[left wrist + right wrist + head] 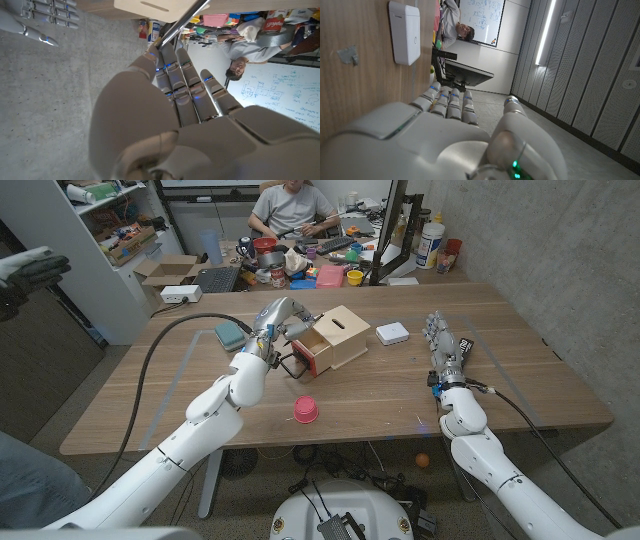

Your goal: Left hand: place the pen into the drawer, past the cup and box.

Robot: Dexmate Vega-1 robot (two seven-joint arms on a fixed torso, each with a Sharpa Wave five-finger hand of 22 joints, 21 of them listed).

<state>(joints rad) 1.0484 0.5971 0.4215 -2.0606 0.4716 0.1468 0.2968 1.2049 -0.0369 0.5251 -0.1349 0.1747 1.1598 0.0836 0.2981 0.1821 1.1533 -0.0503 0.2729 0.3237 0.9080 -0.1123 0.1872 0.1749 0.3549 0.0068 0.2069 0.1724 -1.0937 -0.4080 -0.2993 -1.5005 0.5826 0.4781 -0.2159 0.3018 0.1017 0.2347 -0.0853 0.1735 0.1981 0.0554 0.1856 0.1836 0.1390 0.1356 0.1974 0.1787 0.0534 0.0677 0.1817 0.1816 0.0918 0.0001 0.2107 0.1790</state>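
Table: wooden, spans the middle of the head view; bare boards at right.
Left arm: enters from lower left of the frame, reaches up toward centre.
Wooden box: just above frame centre, slot in the top face, red-fronted drawer pulled open toward lower left.
Left hand: raised at the drawer's open end, just left of the box. Fingers pinch the pen; other fingers extended alongside.
Pen: slim silver shaft in the left wrist view, running from the fingertips up toward the box's pale top face at top centre. Too small to pick out in the head view; tip position relative to the drawer opening cannot be told.
Right hand: right of centre, fingers straight and close together, holding nothing; stands well apart from the box.
White device: small rounded block just right of the box.
Teal pad: left of the left hand, on the table.
Pink cup: below the drawer, nearer the table's front edge; already behind the hand's line of reach.
Step in hand: likely final approach, pen carried beyond cup, poised at the drawer.
Next move calls for: lowering the pen tip inside the drawer walls, then easing the pinch; care not to nudge the drawer shut or catch its rim.
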